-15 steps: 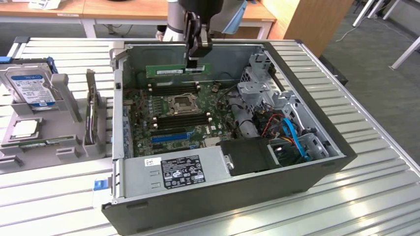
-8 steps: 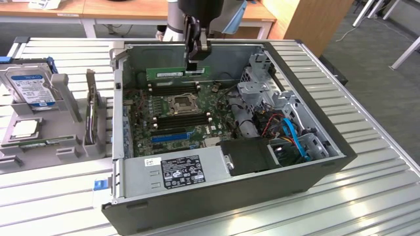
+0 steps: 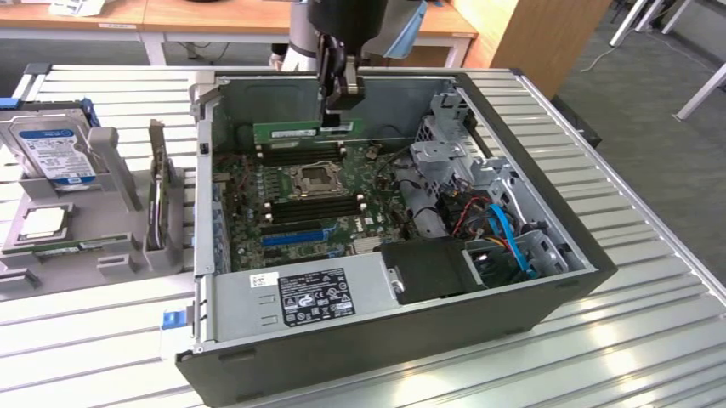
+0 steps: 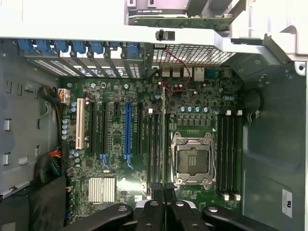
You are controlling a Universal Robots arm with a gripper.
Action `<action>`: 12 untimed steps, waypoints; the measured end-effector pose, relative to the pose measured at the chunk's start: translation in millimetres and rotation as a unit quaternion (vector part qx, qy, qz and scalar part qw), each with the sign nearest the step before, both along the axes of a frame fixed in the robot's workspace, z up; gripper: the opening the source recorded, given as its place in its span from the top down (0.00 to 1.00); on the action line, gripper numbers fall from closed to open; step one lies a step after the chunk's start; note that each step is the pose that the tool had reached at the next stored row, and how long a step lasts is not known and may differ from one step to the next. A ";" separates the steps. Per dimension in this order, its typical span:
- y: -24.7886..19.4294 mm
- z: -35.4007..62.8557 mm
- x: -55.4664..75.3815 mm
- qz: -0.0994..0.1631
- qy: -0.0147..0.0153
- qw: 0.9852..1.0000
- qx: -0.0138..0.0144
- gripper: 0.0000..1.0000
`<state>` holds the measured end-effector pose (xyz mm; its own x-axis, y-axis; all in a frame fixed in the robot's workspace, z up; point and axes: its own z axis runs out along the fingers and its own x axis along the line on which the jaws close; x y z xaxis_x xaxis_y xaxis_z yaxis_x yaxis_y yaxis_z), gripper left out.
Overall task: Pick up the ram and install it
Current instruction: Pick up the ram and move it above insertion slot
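The ram is a thin green stick hanging level above the motherboard inside the open computer case. My gripper is shut on its end towards the exterior view's right. In the wrist view the ram shows edge-on, running out from between my fingertips. It lies in line with the black memory slots beside the processor socket, and I cannot tell whether it touches one. A second bank of slots lies on the socket's other side.
The grey power supply fills the case's near end, and a drive cage with blue and orange cables stands on the exterior view's right. Outside the case, on the exterior view's left, a grey holder carries a hard drive and an upright dark card.
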<state>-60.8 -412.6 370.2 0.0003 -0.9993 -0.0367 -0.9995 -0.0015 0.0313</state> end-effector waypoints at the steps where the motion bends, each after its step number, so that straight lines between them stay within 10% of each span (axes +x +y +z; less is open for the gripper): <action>1: 0.0 -0.9 0.0 0.000 0.000 1.000 0.000 0.88; 12: -0.2 -9.5 -0.1 0.000 0.000 1.000 0.000 0.88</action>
<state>-60.9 -412.8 360.6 0.0002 -0.9993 -0.0365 -0.9995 -0.0013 0.0306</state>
